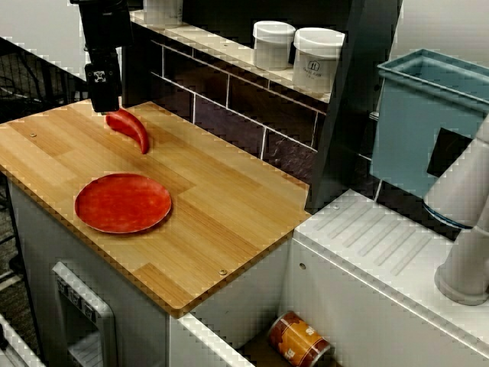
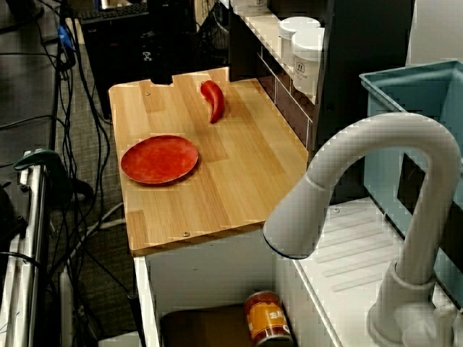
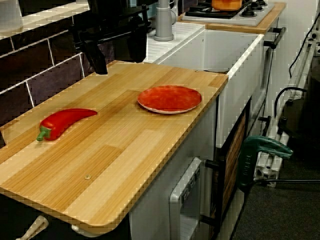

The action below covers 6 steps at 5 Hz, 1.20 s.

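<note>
Pepper (image 1: 130,130) lies flat on the bench (image 1: 229,206), just below and beside my claw (image 3: 117,60). I see its fingers (image 3: 97,57) apart and empty. The long axis follows the tiled wall (image 1: 229,99), pointed tip nearest the claw.

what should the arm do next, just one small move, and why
Probably lower the pincer toward the pepper. Its jaws stand open and empty, and it hovers above the counter close to the pepper. The pepper lies flat with nothing touching it, well apart from the plate.
</note>
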Available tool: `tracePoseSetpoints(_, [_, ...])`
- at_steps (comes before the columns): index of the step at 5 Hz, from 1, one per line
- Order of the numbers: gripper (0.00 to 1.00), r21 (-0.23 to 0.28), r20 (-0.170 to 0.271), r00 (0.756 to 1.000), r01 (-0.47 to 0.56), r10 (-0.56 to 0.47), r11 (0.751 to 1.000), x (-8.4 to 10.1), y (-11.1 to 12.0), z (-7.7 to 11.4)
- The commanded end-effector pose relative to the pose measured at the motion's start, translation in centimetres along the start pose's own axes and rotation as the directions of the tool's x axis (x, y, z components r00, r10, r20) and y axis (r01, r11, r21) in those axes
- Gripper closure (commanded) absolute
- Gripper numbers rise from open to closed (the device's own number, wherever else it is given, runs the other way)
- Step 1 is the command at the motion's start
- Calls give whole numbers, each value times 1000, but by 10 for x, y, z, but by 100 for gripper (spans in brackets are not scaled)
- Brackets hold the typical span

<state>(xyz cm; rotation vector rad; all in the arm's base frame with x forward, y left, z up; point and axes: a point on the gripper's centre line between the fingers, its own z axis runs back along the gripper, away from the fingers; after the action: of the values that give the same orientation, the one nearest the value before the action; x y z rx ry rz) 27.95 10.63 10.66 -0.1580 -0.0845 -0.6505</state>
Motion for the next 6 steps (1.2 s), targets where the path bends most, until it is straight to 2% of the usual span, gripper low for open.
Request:
tracePoseSetpoints(1, [0,0,0,1000,0,0,1000,0,0,0])
tracePoseSetpoints(2, [0,-12,-66,989,131,-131,991,8,-1,-4])
tracePoseSetpoints(3, [0,32,-140,957,259,-253,965,9,22,2])
tracePoseSetpoints(4, [0,107,-119,910,410,-398,906,8,23,8])
tracePoseSetpoints(5, [0,190,-153,854,518,-497,834,6,29,8])
tracePoseSetpoints(6, [0,243,-175,810,586,-559,773,0,34,8])
